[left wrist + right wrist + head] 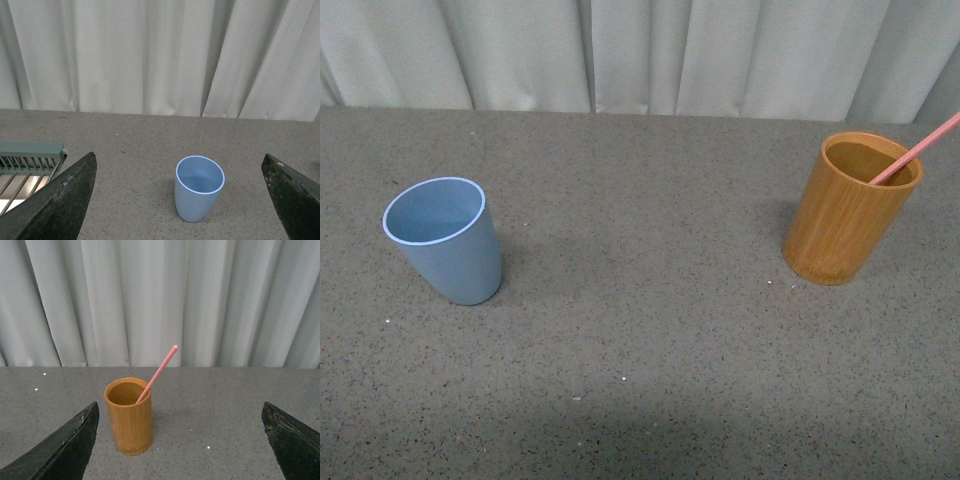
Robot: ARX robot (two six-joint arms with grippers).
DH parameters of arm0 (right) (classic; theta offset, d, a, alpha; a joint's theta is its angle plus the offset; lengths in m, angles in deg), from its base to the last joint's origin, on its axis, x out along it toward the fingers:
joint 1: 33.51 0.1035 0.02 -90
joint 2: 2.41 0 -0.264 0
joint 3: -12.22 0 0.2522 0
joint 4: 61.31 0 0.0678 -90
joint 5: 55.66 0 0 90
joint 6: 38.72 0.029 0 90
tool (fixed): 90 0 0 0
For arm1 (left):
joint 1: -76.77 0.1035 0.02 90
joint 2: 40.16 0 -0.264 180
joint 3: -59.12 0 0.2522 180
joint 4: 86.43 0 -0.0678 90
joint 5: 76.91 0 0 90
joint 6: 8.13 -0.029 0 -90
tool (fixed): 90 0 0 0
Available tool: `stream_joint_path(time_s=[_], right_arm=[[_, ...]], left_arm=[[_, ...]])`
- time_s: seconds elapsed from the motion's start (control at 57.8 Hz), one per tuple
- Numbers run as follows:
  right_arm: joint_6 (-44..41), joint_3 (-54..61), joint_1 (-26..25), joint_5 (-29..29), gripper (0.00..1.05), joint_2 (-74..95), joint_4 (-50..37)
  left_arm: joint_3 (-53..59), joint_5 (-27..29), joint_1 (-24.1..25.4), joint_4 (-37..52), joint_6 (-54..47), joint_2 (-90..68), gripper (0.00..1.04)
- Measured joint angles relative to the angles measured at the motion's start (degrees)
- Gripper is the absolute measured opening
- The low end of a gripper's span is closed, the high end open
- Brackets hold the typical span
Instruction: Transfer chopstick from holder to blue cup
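chopstick (pixel 914 152): in your front view its upper end runs off the right edge. its lower end is hidden inside the holder (pixel 842 218) there and in the right wrist view.
holder floor: you cannot see it from any view, as the inner wall blocks it.
left gripper (pixel 178 156): you see only two dark fingers (pixel 60 200), set wide apart, both cut off by the picture's edge.
right gripper (pixel 180 404): likewise, its fingers (pixel 292 440) are wide apart and cut off by the edge.
pale green slatted thing (pixel 30 152): cut off at the edge of the left wrist view, so you cannot tell what it is.
white specks (pixel 623 380): scattered on the table (pixel 650 300), too small to identify.
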Motion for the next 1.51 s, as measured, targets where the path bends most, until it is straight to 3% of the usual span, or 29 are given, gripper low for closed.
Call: stream_joint_path(time_s=[1.505], right_arm=[[0.0,0.0,0.0,0.0,0.95,0.0,0.0]], left_arm=[[0.0,0.0,0.0,0.0,0.0,0.0,0.98]])
